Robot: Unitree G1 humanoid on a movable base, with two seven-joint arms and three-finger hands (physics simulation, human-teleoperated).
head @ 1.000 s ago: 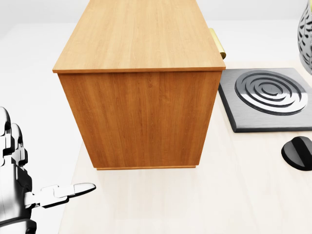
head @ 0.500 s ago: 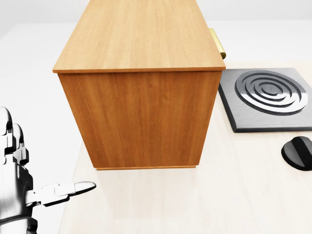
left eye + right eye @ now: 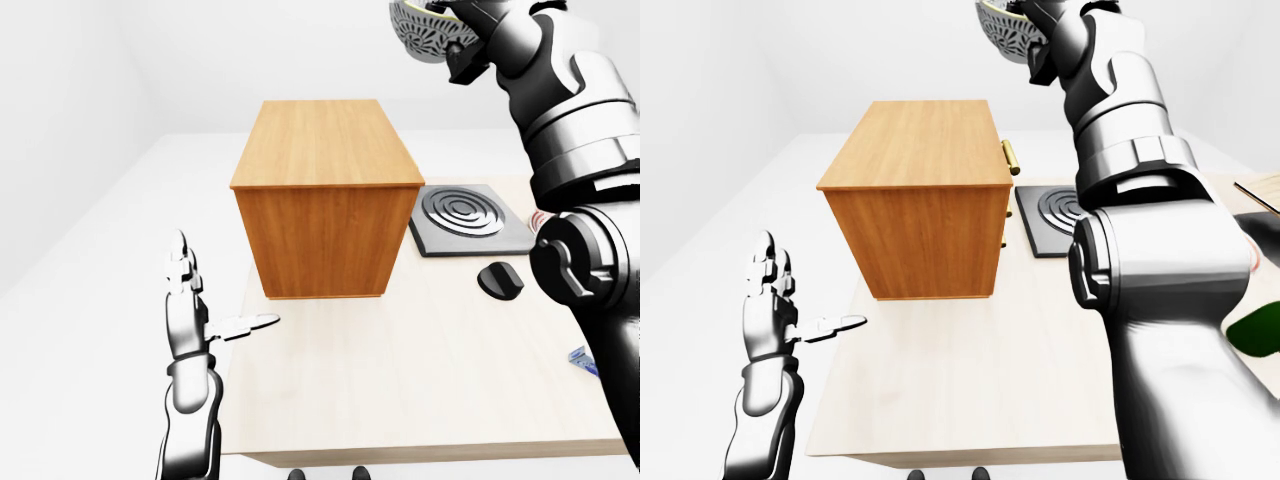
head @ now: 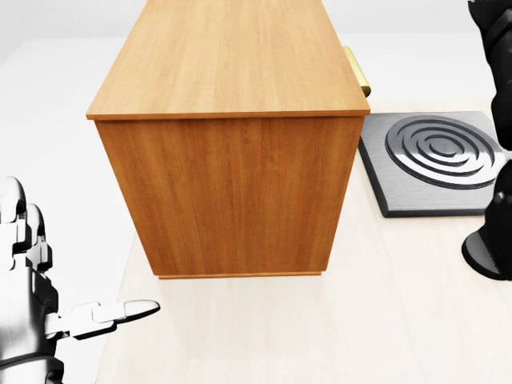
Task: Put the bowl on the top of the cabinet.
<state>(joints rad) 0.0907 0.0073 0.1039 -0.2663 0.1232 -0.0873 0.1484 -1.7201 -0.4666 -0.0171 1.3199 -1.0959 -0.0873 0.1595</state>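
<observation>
Wooden cabinet (image 3: pixel 325 195) top sits below and left of the bowl (image 3: pixel 432 28), which the right hand (image 3: pixel 470 40) grips up high. Left hand (image 3: pixel 190 310) hangs spread beside the tabletop (image 3: pixel 420 370), doing nothing.

Your left hand (image 3: pixel 190 310) is glossy silver metal with three slim, segmented fingers (image 3: pixel 181 262), dark joints between the links, and a rounded silver forearm (image 3: pixel 192 420) below a darker wrist band. Your right arm (image 3: pixel 1130 150) is built from stacked polished silver cylinders separated by black seams. It widens into a large rounded shell at the shoulder (image 3: pixel 1160 270).
</observation>
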